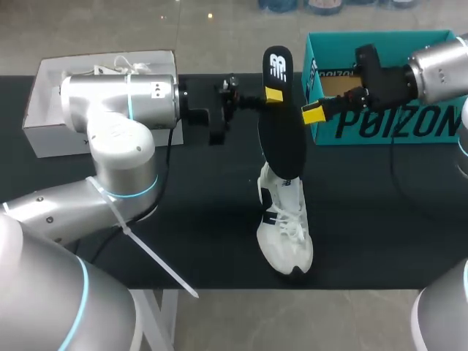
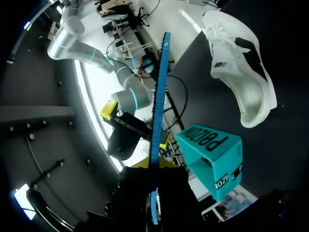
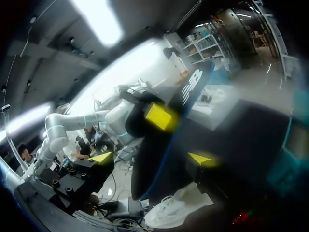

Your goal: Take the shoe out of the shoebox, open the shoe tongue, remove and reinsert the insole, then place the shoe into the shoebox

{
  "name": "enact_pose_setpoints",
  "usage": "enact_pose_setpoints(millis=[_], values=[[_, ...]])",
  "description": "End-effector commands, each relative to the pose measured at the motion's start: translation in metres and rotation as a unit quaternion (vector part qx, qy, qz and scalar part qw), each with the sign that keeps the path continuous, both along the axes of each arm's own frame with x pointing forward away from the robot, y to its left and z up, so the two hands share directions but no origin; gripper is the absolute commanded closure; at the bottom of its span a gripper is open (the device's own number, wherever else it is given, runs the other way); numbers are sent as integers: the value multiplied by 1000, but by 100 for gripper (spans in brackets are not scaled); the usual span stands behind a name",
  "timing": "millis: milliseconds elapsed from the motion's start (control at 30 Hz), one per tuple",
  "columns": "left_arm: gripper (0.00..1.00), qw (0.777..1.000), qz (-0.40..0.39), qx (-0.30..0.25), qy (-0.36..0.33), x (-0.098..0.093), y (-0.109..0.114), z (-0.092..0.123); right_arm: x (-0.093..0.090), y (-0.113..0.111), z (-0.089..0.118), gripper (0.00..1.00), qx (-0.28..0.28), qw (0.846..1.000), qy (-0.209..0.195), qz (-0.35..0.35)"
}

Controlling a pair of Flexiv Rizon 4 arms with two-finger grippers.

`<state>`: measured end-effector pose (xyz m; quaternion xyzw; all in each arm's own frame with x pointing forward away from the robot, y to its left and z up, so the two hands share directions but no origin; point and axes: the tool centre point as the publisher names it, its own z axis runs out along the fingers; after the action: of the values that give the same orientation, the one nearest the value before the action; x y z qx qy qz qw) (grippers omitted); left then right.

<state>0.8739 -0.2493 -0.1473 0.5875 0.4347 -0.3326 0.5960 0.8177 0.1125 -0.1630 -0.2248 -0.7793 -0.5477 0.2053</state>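
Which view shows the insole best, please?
The head view: nearly the whole insole shows face-on, upright above the shoe. The left wrist view catches only its thin edge; the right wrist view shows it close and dark.

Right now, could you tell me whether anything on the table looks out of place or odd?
Only the black insole: it is out of the white shoe, held on end over it by the left gripper. Nothing looks spilled or damaged.

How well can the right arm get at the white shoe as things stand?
Probably yes. The right claw is beside the insole, held by the left claw above the shoe. Its toe half lies uncovered, so a way down looks free.
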Motion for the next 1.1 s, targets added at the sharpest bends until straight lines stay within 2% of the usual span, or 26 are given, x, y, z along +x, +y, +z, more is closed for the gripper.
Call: enact_pose_setpoints(millis=[33, 433, 467, 500, 533, 567, 600, 667, 733, 1100], values=[[100, 1000, 0, 1, -1, 0, 0, 0, 15, 16, -4, 0, 5, 1000, 8, 22], [100, 1000, 0, 1, -1, 0, 0, 0, 20, 21, -3, 0, 13, 1000, 10, 25], [100, 1000, 0, 1, -1, 0, 0, 0, 20, 23, -3, 11, 14, 1000, 10, 25], [100, 1000, 0, 1, -1, 0, 0, 0, 20, 24, -3, 29, 15, 1000, 10, 26], [100, 1000, 0, 1, -1, 0, 0, 0, 19, 24, -4, 54, 16, 999, 10, 26], [100, 1000, 0, 1, -1, 0, 0, 0, 19, 25, -4, 61, 17, 999, 11, 26], [100, 1000, 0, 1, -1, 0, 0, 0, 19, 25, -5, 73, 17, 999, 12, 26], [100, 1000, 0, 1, -1, 0, 0, 0, 19, 27, -5, 84, 19, 999, 13, 26], [100, 1000, 0, 1, -1, 0, 0, 0, 18, 28, -6, 100, 19, 999, 14, 27], [100, 1000, 0, 1, -1, 0, 0, 0, 13, 28, -10, 100, 23, 999, 21, 27]])
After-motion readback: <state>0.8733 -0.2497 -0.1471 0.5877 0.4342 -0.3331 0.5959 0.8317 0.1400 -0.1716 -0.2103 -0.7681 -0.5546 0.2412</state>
